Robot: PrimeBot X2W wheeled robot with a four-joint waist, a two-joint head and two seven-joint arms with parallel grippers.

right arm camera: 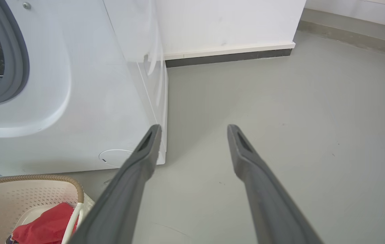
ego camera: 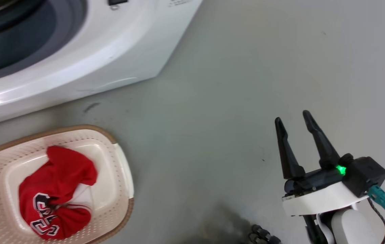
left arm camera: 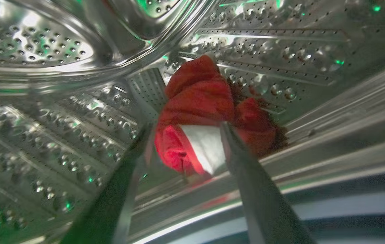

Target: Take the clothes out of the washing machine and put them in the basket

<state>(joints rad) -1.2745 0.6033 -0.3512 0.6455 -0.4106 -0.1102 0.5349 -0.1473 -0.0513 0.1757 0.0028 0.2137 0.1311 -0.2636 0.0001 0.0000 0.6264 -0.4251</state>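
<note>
Red garment (left arm camera: 209,112) crumpled on drum (left arm camera: 43,51) wall, white panel toward me. Lies dead ahead of my left jaws, fingertips (left arm camera: 226,130) flanking panel, one each side. Contact with cloth: cannot tell. Left jaws apart, nothing clamped. Bundle longer up-down in wrist view than across, with lobe off to right. Left arm nearer by far, inside machine (ego camera: 111,51). My right jaws apart, empty, over floor (ego camera: 229,101), well apart from porthole. Other garment (ego camera: 57,189) in basket (ego camera: 124,176). Judgement: advance slightly, close left.

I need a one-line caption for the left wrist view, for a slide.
Open left gripper inside the steel drum, aimed at a crumpled red-and-white garment.
</note>
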